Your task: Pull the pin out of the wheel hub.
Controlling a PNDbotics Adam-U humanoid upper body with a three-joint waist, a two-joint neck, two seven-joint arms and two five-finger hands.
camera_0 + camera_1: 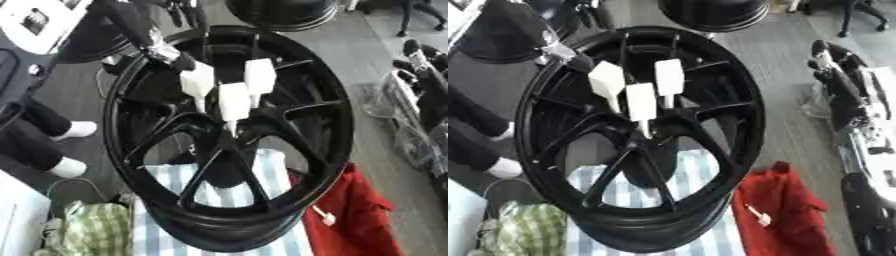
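Note:
A large black spoked wheel rim [337,150] stands tilted on a striped cloth and fills the middle of both views. My left arm comes in from the upper left, and my left hand [199,80] reaches inside the rim. Three white pins stand there, pointing down at the hub [229,137] where the spokes meet. The middle pin's narrow tip reaches the hub centre. Another white pin lies on the red cloth. My right hand shows at the right edge of both views.
A blue-and-white striped cloth [271,170] lies under the wheel, with a red cloth [785,200] at its right and a green checked cloth [96,227] at the lower left. A second black rim [710,12] lies at the top. A person's legs [39,135] stand at the left. My black and silver right arm lines the right edge.

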